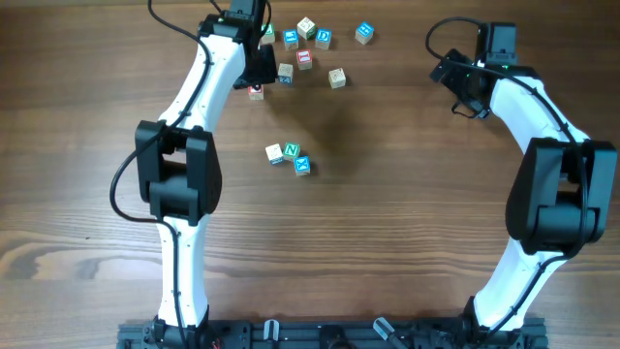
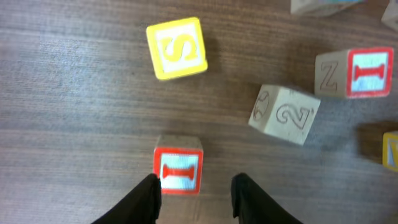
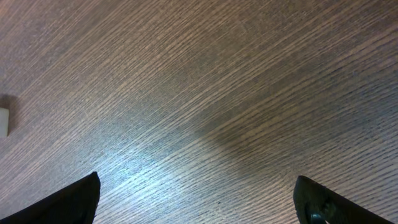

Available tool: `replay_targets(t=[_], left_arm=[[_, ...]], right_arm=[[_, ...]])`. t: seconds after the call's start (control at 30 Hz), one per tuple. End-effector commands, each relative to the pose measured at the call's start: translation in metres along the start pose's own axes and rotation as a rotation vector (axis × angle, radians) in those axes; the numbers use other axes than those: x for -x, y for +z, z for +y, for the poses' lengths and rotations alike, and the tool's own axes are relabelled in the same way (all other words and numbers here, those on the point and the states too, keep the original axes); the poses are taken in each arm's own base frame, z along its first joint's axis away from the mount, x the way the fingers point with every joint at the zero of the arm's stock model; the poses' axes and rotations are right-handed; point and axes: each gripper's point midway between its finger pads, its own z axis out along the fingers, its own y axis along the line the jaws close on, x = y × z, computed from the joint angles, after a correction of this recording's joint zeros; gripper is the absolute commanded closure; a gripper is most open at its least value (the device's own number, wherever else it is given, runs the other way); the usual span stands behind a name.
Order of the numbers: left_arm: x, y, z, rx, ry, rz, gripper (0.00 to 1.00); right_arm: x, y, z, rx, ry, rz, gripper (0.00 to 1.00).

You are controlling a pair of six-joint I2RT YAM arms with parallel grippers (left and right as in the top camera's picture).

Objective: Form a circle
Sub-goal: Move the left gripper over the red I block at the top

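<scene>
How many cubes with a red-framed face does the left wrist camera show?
2. One red-framed cube lies just ahead of the left pincer, near its left fingertip; the other is at the right edge. More may hide among cubes cut off at the top right.

The whole background is one wooden table (image 1: pixel 407 242), dark brown, and its fine grain runs from left to right in the overhead view. The same wood fills both wrist views up to their edges. The light is soft: a pale sheen (image 3: pixel 140 168) lies on the wood in the right wrist view, beside a dim shadow (image 3: pixel 261 134)
</scene>
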Motion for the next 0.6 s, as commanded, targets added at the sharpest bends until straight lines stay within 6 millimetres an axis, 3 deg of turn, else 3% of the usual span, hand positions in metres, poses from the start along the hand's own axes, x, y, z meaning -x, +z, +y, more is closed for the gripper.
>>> replay_targets(t=[0.0, 0.17, 0.33, 0.57], left_arm=[[-0.009, 0.023, 0.003, 0.023, 0.005, 0.033, 0.6], [-0.014, 0.038, 0.01, 0.057, 0.007, 0.048, 0.53], [-0.014, 0.039, 0.011, 0.066, 0.007, 0.046, 0.53], [-0.007, 0.038, 0.008, 0.054, 0.006, 0.018, 0.42]], right_arm=[[-0.005, 0.007, -0.004, -0.018, -0.014, 0.011, 0.0], [-0.005, 0.007, -0.005, -0.018, -0.014, 0.011, 0.0], [-0.005, 0.007, -0.004, -0.018, -0.014, 0.011, 0.0], [-0.005, 0.007, -0.004, -0.018, -0.014, 0.011, 0.0]])
